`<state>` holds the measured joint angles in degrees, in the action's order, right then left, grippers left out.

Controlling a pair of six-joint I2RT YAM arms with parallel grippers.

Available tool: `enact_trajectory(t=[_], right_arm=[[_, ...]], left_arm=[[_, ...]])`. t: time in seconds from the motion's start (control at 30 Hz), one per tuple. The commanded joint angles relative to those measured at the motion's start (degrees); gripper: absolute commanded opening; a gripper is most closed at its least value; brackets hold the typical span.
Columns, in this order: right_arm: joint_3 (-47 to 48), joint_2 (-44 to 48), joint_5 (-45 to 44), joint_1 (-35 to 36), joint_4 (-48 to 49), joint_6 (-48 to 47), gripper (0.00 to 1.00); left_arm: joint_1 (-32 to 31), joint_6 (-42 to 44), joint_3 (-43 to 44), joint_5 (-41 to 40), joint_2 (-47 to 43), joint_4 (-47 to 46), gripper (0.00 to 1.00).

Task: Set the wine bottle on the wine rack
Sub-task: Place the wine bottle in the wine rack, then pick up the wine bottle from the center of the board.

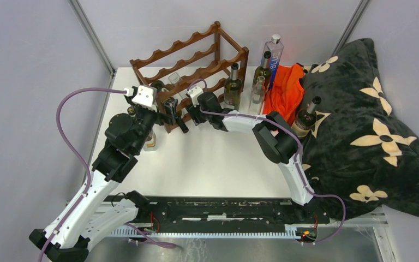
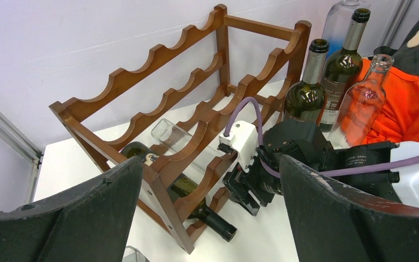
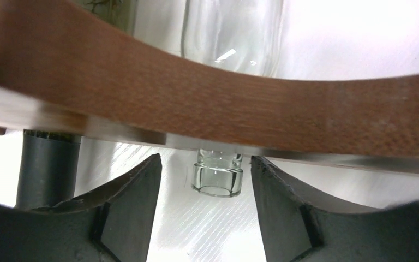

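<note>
well, the bottle [image 3: 217,177], clear glass, lies on its side in the bottom tier of the rack [image 1: 196,54]. its base points to the far edge of the table [image 1: 213,158] and its mouth pokes out at the front, just below a rail in the right wrist view. we judge it is seated: the scalloped rails cradle it, which is why it can lie there with nothing gripping it.

our right gripper [image 3: 205,164] is spread around that mouth, with a gap showing on each side of the glass, so it pinches nothing. it sits low and tilted, in line with the neck, because that is the only way in under the rail.

a dark bottle [image 2: 185,191] lies in the next cradle, and its neck shows just beside our right gripper's finger. drawing back, we think, calls for a straight pull along the neck. a sideways drift could catch the lip or nudge that dark neck and roll either bottle out.

our left gripper [image 2: 210,164] is spread wide and empty. it hangs off the rack's front left corner, likely parked clear while its camera looks over the tiers.

the rack stands at the table's far edge, left of the middle. standing bottles [image 1: 234,82] wait just beside its right end, close behind our right forearm, so a wide swing could tip them.
</note>
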<state>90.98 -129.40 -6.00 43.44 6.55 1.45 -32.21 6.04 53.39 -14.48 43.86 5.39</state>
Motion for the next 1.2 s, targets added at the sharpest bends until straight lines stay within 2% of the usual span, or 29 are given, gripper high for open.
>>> enact_trajectory(t=[0.0, 0.2, 0.37, 0.53, 0.67, 0.87, 1.17], right_arm=[[2.7, 2.3, 0.4, -0.3, 0.4, -1.0, 0.7], [1.5, 6.7, 5.8, -0.2, -3.6, -6.3, 0.77], [-1.4, 11.3, 12.3, -0.2, -8.8, -9.6, 0.77], [-5.0, 17.8, 23.2, 0.0, -15.8, -15.9, 0.77], [-11.5, 24.2, 27.6, -0.2, -18.8, -20.8, 0.78], [-18.9, 31.8, 34.4, -1.2, -23.8, -27.9, 0.8], [-19.8, 40.6, 40.6, -2.0, -41.2, -44.9, 0.88]], left_arm=[[0.4, 2.3, 0.4, 0.9, -0.3, -3.2, 1.0], [0.4, 1.9, 0.4, 1.1, -0.5, -3.3, 1.0], [0.4, 1.6, 0.5, 1.4, -0.9, -3.7, 1.0], [0.4, 0.8, 1.4, 1.3, -0.9, -3.6, 1.0], [0.4, -0.9, 3.9, 2.2, -0.9, -2.2, 1.0], [0.4, -5.7, 5.8, 4.1, -0.7, 1.9, 1.0], [0.3, -16.5, 7.5, 11.4, -0.8, 9.6, 1.0]])
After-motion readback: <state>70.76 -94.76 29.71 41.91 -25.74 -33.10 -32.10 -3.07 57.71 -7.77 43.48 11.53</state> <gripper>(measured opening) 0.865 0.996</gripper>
